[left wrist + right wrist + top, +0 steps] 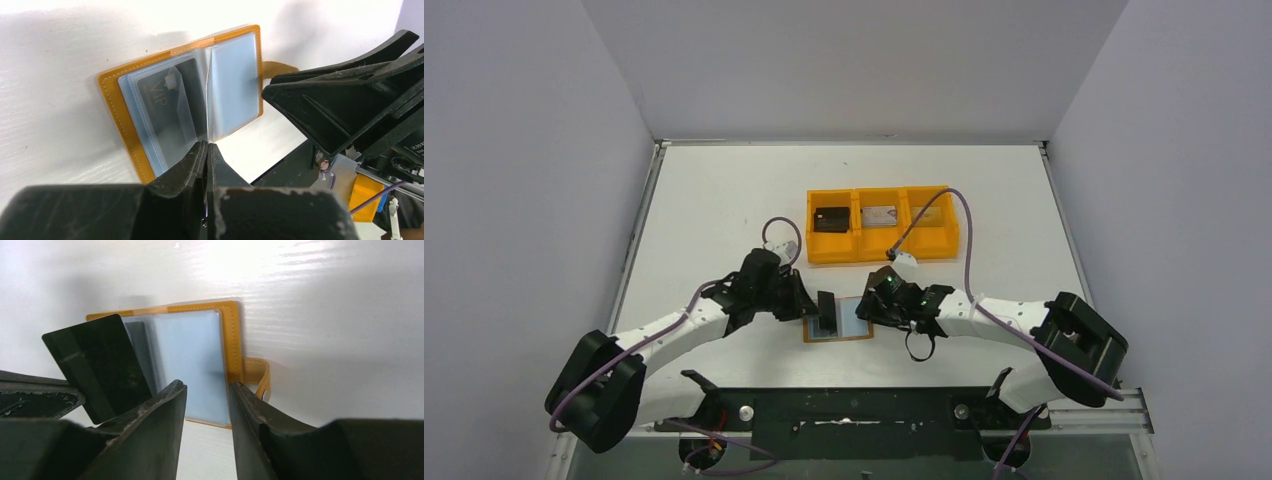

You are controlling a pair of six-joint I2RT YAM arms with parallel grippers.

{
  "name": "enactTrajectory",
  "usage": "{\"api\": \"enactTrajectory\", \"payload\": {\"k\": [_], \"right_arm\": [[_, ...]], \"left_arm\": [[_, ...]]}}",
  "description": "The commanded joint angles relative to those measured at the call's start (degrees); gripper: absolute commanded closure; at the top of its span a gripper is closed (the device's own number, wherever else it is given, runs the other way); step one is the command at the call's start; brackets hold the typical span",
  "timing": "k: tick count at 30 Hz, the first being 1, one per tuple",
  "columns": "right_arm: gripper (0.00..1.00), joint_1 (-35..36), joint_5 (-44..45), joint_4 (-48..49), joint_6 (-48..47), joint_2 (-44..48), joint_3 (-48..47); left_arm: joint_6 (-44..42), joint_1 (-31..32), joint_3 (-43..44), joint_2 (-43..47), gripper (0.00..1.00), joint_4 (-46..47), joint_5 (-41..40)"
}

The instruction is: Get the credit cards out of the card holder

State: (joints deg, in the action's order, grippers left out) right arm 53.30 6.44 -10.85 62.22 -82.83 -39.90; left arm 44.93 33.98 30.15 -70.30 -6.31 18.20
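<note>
The tan-brown card holder (849, 328) lies open on the table between my grippers, its grey-blue clear pockets facing up. My left gripper (816, 308) is shut on a dark credit card (827, 312) and holds it upright on edge over the holder's middle fold. That card shows broadside in the right wrist view (100, 365) and as a thin line in the left wrist view (207, 90). Another dark card marked VIP (162, 105) sits in the holder's left pocket (150, 125). My right gripper (207, 387) is open and empty, just over the holder's right half (190, 355).
An orange three-compartment tray (882, 250) stands just behind the holder, with a dark card (831, 218) in its left bin and a silvery card (880, 215) in its middle bin. The holder's strap tab (260, 380) sticks out on its right side. White walls surround the table.
</note>
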Motion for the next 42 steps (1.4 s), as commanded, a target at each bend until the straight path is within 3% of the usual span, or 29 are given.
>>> {"api": "enactTrajectory", "payload": {"k": [1,6,12,27,32,42], "right_arm": [[0.58,0.14,0.39,5.51,-2.18,4.25,-0.71],[0.51,-0.11,-1.57,16.13,-3.63,7.41,3.77],[0.44,-1.30,-5.44,33.82,-3.89,11.71,11.49],[0.42,-8.42,-26.69,51.34,-2.00,6.08,13.25],[0.50,-9.35,-32.73,55.96,-1.73,3.52,12.21],[0.78,-10.58,-37.32,64.02,1.33,3.00,15.54]], "left_arm": [[-1.33,-0.88,1.02,4.32,1.00,0.92,0.57],[-1.28,-2.32,0.87,8.58,1.00,1.26,0.49],[-0.11,-5.33,-1.37,12.38,1.00,5.25,6.38],[5.62,-9.84,-5.20,14.11,1.00,18.67,22.07],[5.94,-10.54,-5.74,13.62,1.00,20.79,25.46],[7.15,-14.45,-6.79,13.35,1.00,23.73,29.19]]}}
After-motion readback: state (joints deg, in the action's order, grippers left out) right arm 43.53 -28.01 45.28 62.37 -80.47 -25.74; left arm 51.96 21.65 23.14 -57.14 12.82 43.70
